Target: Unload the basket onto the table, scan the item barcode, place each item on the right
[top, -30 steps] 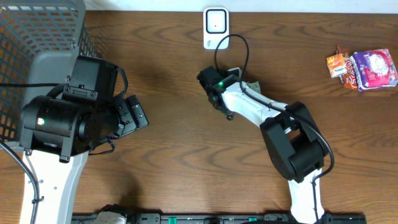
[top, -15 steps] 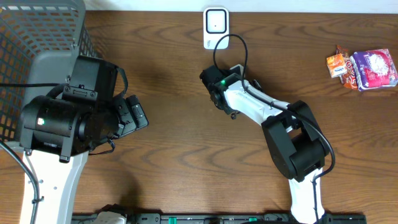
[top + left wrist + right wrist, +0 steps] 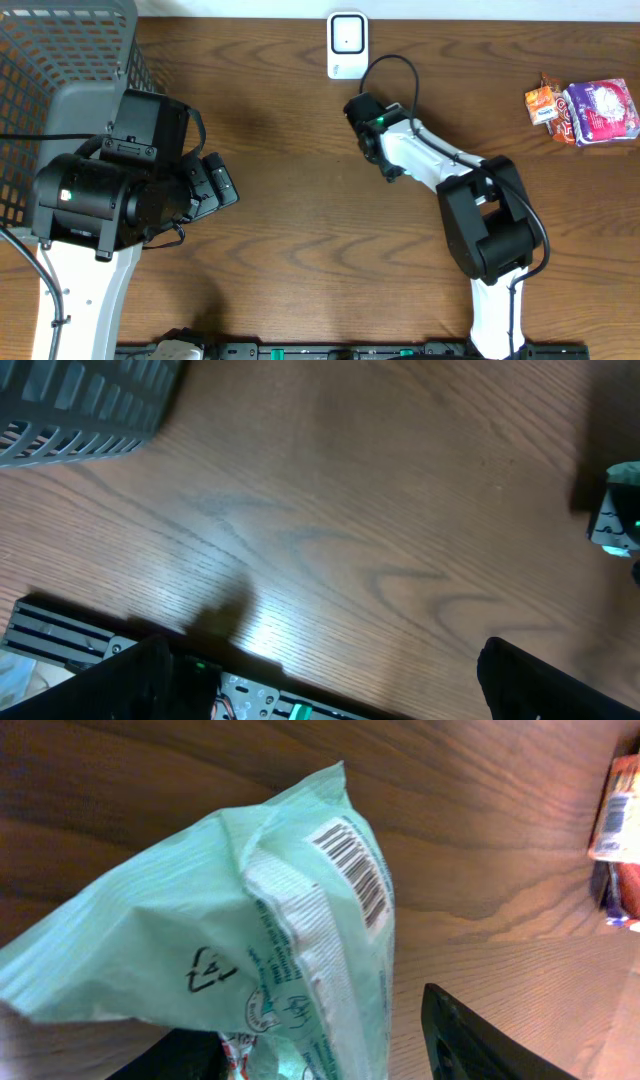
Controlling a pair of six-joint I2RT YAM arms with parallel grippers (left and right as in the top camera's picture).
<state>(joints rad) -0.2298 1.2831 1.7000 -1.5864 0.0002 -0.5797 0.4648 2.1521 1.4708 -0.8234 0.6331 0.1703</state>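
Though the mint-green packet (image 3: 230, 940) fills the right wrist view, with its barcode (image 3: 352, 870) turned to that camera, from overhead it is almost wholly hidden. It sits under the right gripper (image 3: 358, 108), which is closing on it near the white scanner (image 3: 347, 42). The grip point is cut off at the frame bottom. Left gripper (image 3: 222, 180): fingers spread wide, beside the grey basket (image 3: 60, 60).
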